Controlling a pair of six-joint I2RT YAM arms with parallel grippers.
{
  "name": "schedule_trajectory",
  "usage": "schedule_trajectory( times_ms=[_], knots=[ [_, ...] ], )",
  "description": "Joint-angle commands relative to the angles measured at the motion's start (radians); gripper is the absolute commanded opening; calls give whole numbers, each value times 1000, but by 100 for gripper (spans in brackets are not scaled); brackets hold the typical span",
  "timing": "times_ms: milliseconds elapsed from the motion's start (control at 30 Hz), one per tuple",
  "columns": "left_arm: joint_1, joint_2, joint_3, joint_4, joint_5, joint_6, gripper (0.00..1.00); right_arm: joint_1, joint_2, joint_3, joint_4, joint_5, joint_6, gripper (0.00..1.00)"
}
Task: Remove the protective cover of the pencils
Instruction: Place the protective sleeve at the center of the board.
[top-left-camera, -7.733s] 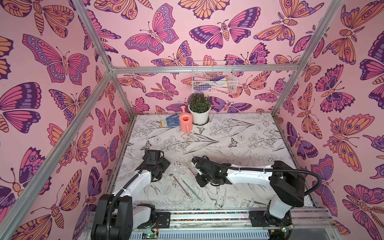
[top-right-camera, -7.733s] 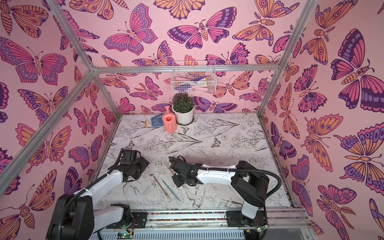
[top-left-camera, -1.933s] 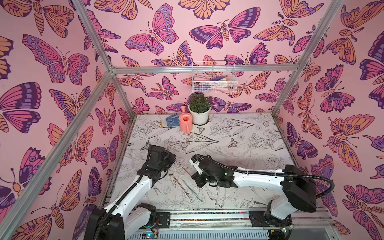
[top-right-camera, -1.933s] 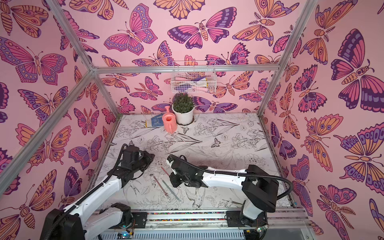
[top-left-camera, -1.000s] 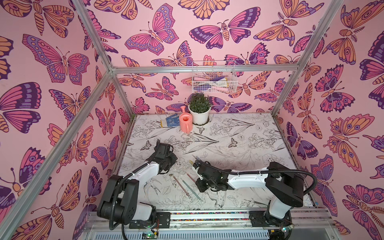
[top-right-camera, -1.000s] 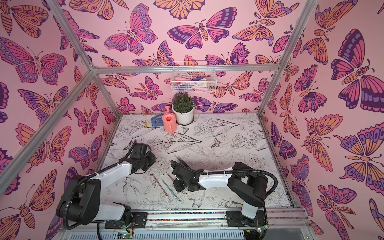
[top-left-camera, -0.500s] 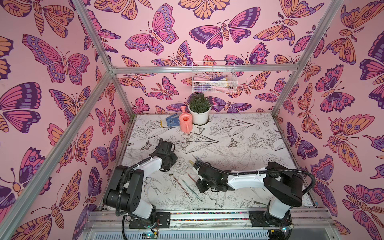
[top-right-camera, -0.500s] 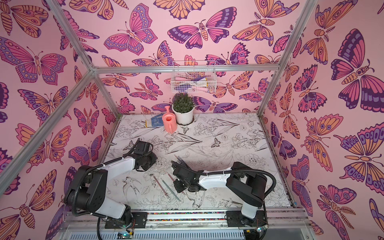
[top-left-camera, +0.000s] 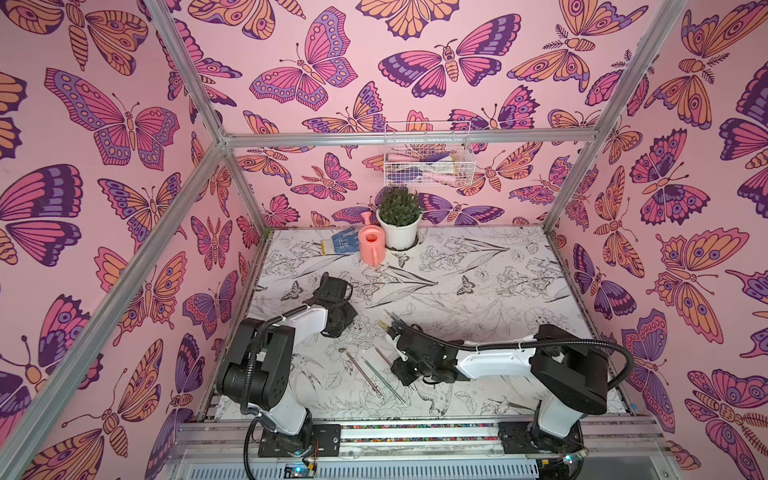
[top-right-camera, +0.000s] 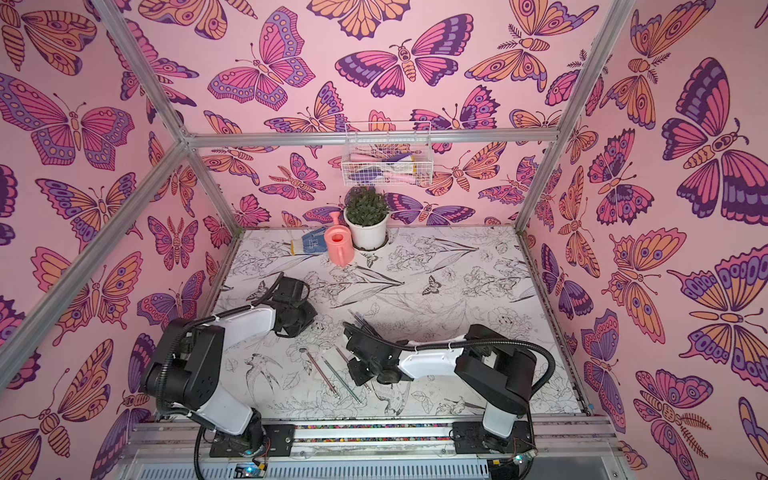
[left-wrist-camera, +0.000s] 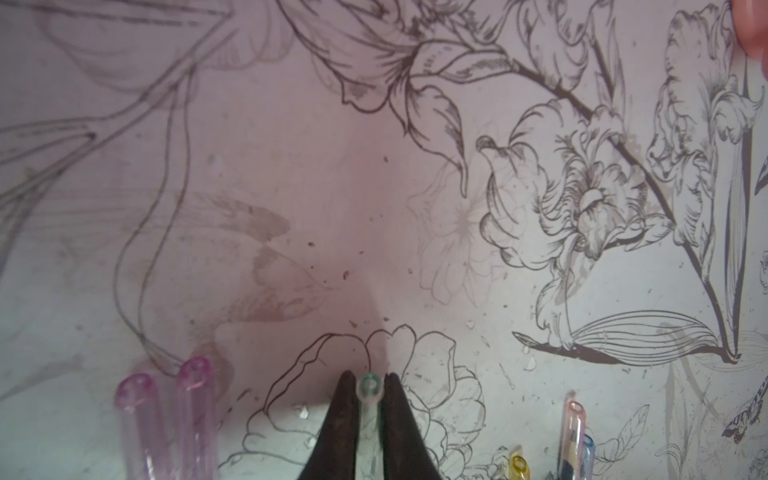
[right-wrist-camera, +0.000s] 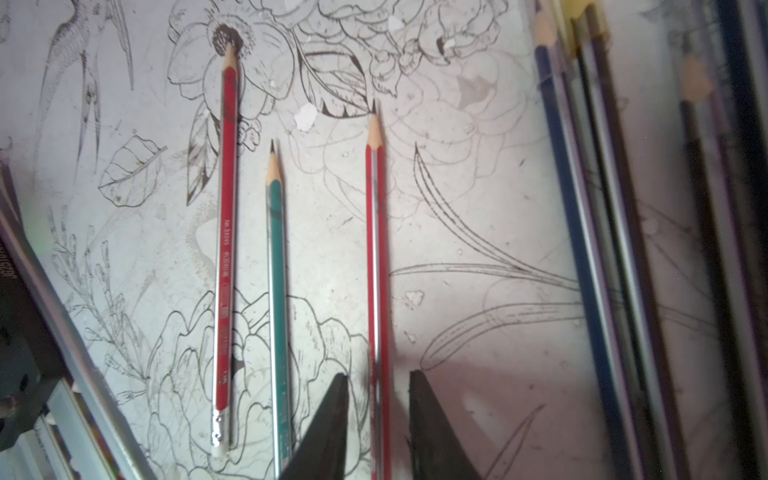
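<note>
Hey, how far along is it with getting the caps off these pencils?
Done: three bare pencils lie on the table, with loose caps by the left tool. In hand: the left tool is shut on a clear green cap; the right tool is open around a red pencil. Left: the bundled pencils, one apparently yellow-capped.

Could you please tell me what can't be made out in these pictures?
Left end effector: hidden beneath its own wrist in both top views.
Caps: left wrist view, cut off by the picture's edge; lengths unknown.
Pencil bundle: right wrist view, blurred; count unclear.
Basket contents: both top views, too small to identify.
</note>
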Motion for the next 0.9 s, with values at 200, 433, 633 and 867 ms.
schedule_trajectory(
  times_ms=[200, 433, 633, 867],
  knots=[
    [7, 28, 23, -94, -24, 6, 15, 2, -196, 57, -149, 109, -64, 37],
    [7, 16, 27, -104, -25, 8, 24, -59, -228, 12, -162, 108, -58, 39],
    [6, 5, 32, -109, -17, 7, 24, -85, -209, -11, -134, 74, -46, 39],
    [6, -54, 62, -156, 3, 12, 26, -111, -146, -11, -111, 35, -33, 37]
  ],
)
